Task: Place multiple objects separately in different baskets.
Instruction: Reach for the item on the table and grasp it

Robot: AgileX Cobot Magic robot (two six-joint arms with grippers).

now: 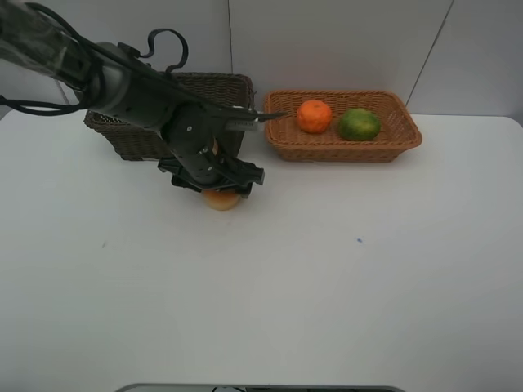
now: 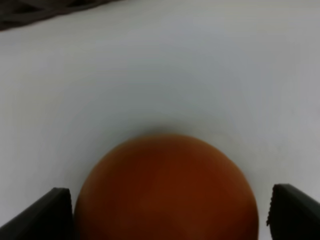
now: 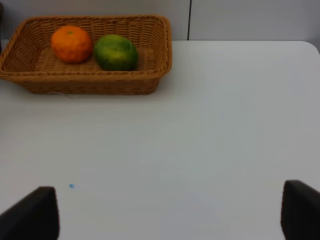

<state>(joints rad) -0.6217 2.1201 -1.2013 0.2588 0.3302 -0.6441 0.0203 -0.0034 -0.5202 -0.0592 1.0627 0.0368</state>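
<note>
The left gripper [image 2: 165, 210] stands spread wide astride the peach-like fruit [image 2: 165, 192] on the table [image 1: 327, 269] beside the dark basket [image 1: 131, 139]; advise closing squarely across the fruit's widest girth before lifting.

A broad white table [image 1: 343, 278] fills the room's middle, its far edge meeting pale grey wall panels [image 1: 327, 41] at twelve o'clock (thin seams divide them). The light is soft and even, with faint shadows.
</note>
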